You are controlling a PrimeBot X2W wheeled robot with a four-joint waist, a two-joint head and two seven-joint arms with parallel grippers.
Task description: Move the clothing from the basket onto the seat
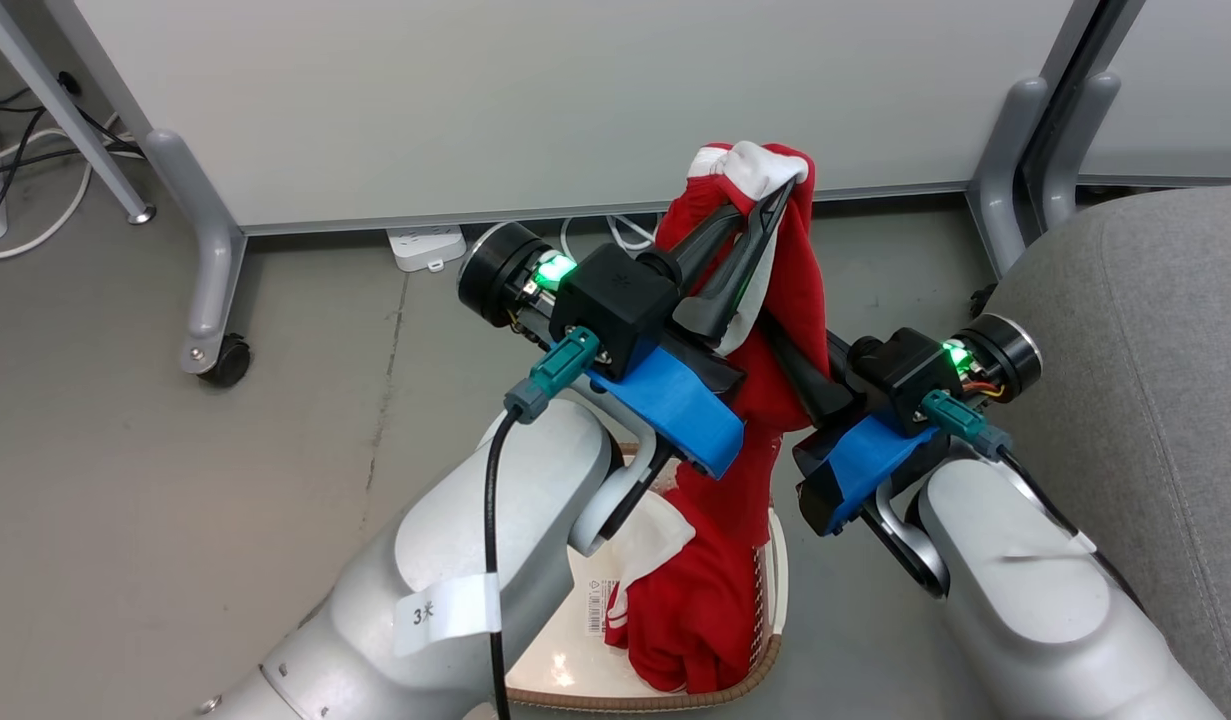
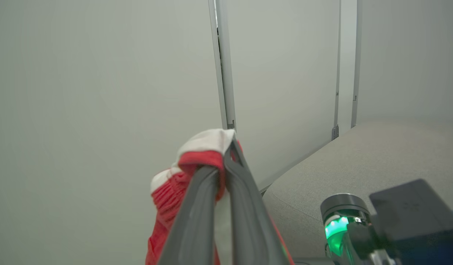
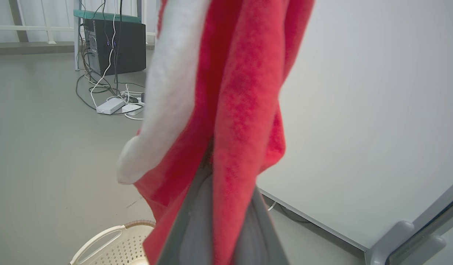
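Observation:
A red garment with white trim (image 1: 775,330) hangs lifted over the cream basket (image 1: 745,672), its lower end still resting inside. My left gripper (image 1: 775,205) is shut on the garment's top bunch, seen close in the left wrist view (image 2: 224,162), where red and white cloth (image 2: 200,147) bulges over the tips. My right gripper (image 1: 775,335) reaches in from the right and is shut on the middle of the cloth; in the right wrist view the red fabric (image 3: 241,110) drapes over its fingers (image 3: 193,228) and hides the tips. The grey seat (image 1: 1155,330) lies to the right.
White partition panels on grey wheeled feet (image 1: 215,340) stand behind, with a power strip (image 1: 425,245) and cables on the grey floor. A dark computer tower (image 3: 114,46) with cables stands farther off. The basket's handle (image 3: 101,237) shows below the right wrist.

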